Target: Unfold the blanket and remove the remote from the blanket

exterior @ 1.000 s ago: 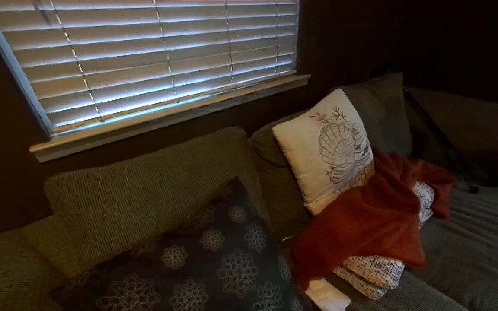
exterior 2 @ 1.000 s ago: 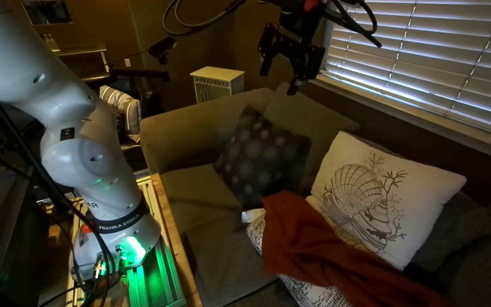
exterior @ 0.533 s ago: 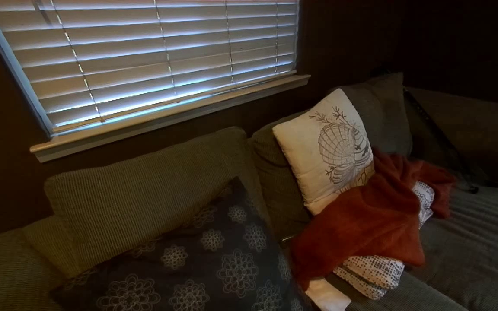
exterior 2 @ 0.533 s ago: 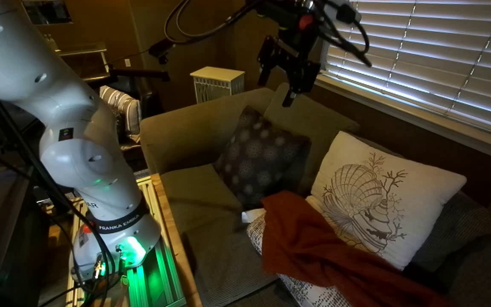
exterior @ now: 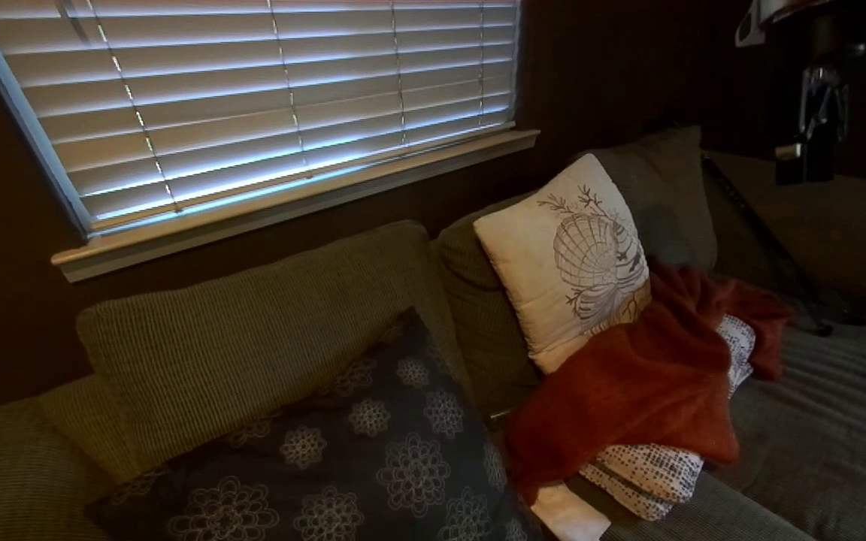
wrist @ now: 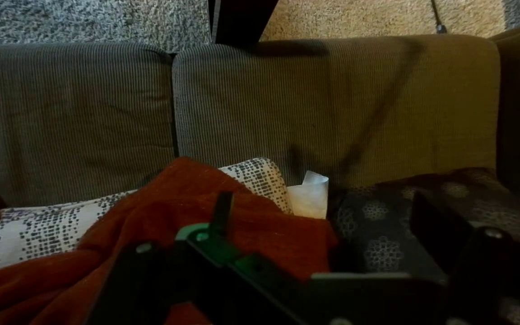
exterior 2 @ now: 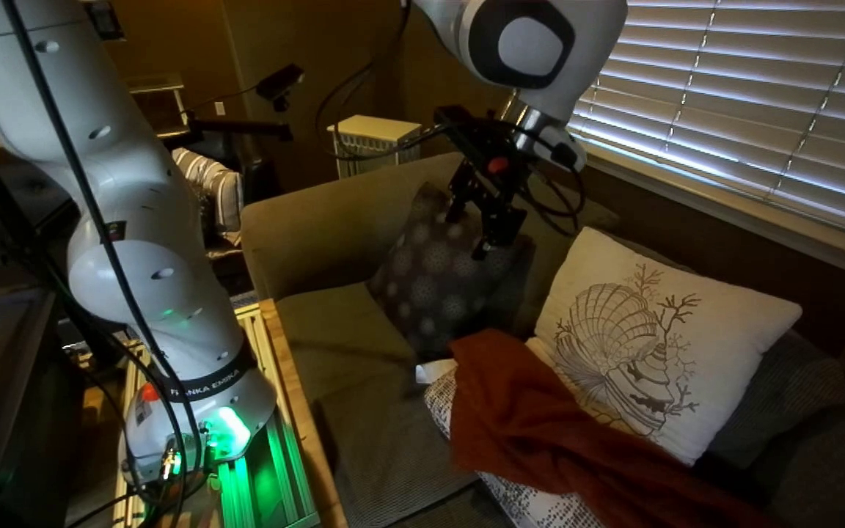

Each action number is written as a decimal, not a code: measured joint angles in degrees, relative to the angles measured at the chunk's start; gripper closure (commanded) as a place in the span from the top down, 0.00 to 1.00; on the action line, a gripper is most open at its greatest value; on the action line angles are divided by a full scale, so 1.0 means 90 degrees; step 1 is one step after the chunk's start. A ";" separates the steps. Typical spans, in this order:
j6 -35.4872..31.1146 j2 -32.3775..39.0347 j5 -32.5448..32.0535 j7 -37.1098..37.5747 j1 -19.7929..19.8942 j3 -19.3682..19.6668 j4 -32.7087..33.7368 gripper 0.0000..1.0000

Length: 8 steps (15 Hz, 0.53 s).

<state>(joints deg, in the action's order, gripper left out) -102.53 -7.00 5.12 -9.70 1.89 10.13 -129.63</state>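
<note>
At frame left, dark cables [exterior 2: 121,275] cross the rounded, pale grey arm [exterior 2: 147,290] with its black collar [exterior 2: 235,372] lettered FRANKA EMIKA and green-lit base [exterior 2: 228,434]. Upper centre, the black hand [exterior 2: 468,233] carries a red spot [exterior 2: 497,165].

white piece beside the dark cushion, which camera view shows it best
The wrist view: the white piece is uncropped there, and its fold shows. Both exterior views show less: a small patch, or a cropped part at the bottom edge.

Rust-red blanket [exterior: 643,376] rumpled over dotted white fabric [exterior: 649,467], pale piece [exterior: 570,515] touching the blanket's lower corner, white shell-print cushion [exterior: 572,259] leaning behind, dark flower-patterned cushion [exterior: 358,458] nearer, ribbed couch [exterior: 267,338] below slatted blinds [exterior: 252,98], gripper [exterior: 806,173] dim at upper right, apparently well clear of the blanket
</note>
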 measured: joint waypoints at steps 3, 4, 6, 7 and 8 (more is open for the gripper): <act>-0.0678 0.0335 -0.0160 0.0308 0.0051 -0.0112 -0.0146 1.00; -0.0909 0.0431 -0.0269 0.0371 0.0069 -0.0128 -0.0190 1.00; -0.1402 0.0588 -0.0564 0.0524 0.0111 -0.0137 -0.0291 1.00; -0.1691 0.0645 -0.0755 0.0643 0.0133 -0.0137 -0.0351 1.00; -0.2015 0.0687 -0.0950 0.0776 0.0155 -0.0137 -0.0427 1.00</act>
<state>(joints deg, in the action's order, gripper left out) -120.67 -0.82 -3.43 -2.72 3.28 8.89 -133.47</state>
